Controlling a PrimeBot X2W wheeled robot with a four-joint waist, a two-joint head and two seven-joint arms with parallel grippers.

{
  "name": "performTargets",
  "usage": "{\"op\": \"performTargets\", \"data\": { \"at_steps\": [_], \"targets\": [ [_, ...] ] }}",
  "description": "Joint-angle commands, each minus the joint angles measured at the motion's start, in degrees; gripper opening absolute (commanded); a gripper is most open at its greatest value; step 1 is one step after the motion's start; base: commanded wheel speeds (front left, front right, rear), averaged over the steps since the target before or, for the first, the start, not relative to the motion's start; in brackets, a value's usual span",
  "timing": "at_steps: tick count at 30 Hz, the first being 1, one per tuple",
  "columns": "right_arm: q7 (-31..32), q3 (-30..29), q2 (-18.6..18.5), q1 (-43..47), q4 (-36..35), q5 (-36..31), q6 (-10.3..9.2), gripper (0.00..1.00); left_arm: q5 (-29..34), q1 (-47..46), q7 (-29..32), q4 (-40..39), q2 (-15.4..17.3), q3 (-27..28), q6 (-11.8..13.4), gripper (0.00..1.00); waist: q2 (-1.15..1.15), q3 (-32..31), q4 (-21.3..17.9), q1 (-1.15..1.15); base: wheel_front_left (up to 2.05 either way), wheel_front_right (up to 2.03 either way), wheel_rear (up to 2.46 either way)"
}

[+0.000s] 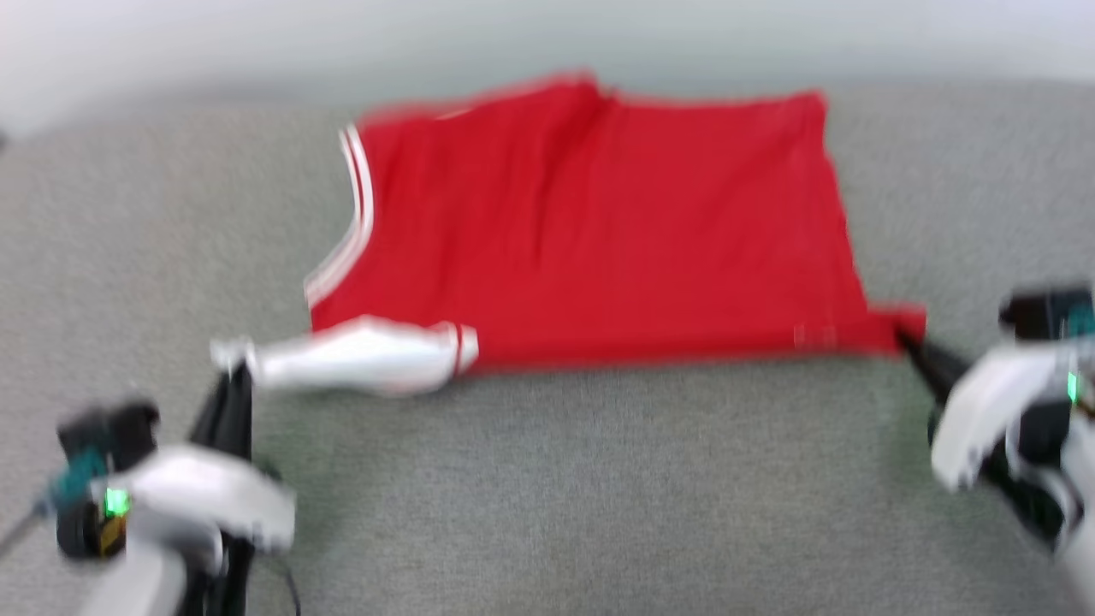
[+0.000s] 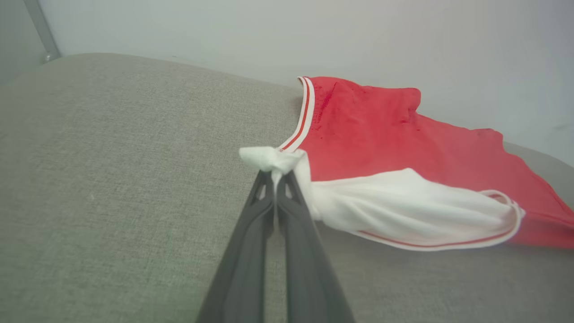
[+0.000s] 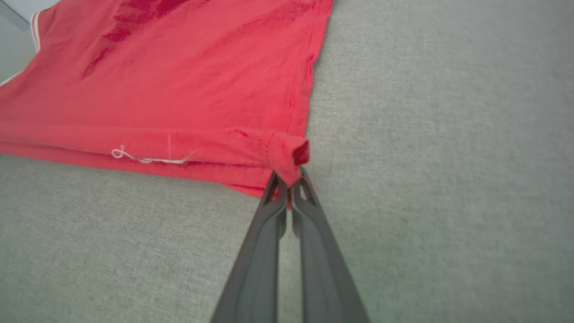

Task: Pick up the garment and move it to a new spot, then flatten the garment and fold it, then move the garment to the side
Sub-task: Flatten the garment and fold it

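Garment [image 1: 599,231] red, sleeve [image 1: 359,355] white (surface [image 1: 599,496] perhaps grey-green).

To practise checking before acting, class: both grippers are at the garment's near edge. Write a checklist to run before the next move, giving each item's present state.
1. Left gripper shut on the garment, on white cloth at the sleeve: ok.
2. Right gripper shut on the hem corner: ok.
3. Sleeve flat: not ok, bunched and twisted.
4. Red body smooth: not ok, creased.
5. Garment resting on the cushion: not ok, near edge held up.
6. Near edge straight between the grippers: cannot tell, head view blurred.
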Motion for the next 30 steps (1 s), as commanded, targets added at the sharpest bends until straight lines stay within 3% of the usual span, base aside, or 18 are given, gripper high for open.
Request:
{"op": "performTargets", "data": {
  "at_steps": [1,8,15,20,30],
  "targets": [
    [0.7,-2.1,-0.7,4.9,-0.8,-0.6,-0.15,0.0,-0.5,4.8,0.4,-2.1,1.1,1.1,2.2,0.0,0.0,-5.3,0.2,0.02,0.0,0.0,0.0],
    [6.4,-13.0,1.4,23.0,-10.0,-4.3,-0.16,0.0,-3.2,21.7,4.0,-14.4,1.1,2.0,9.0,0.0,0.0,-9.9,0.1,0.02,0.0,0.0,0.0],
    [17.7,-25.8,8.6,37.3,-26.0,-11.9,-0.14,0.0,-3.8,29.5,7.2,-23.6,3.0,3.1,13.2,0.0,0.0,-11.6,0.3,0.02,0.0,0.0,0.0],
    [24.3,-30.8,14.3,38.8,-34.0,-17.0,-0.13,0.0,-3.3,25.9,9.2,-24.8,3.6,1.3,12.0,0.0,0.0,-11.2,0.3,0.02,0.0,0.0,0.0],
    [27.9,-29.9,16.1,28.4,-31.8,-20.0,-0.12,0.0,-2.6,13.3,10.0,-18.1,2.5,-1.0,7.9,0.0,0.0,-6.2,0.2,0.02,0.0,0.0,0.0]
  ]
}}
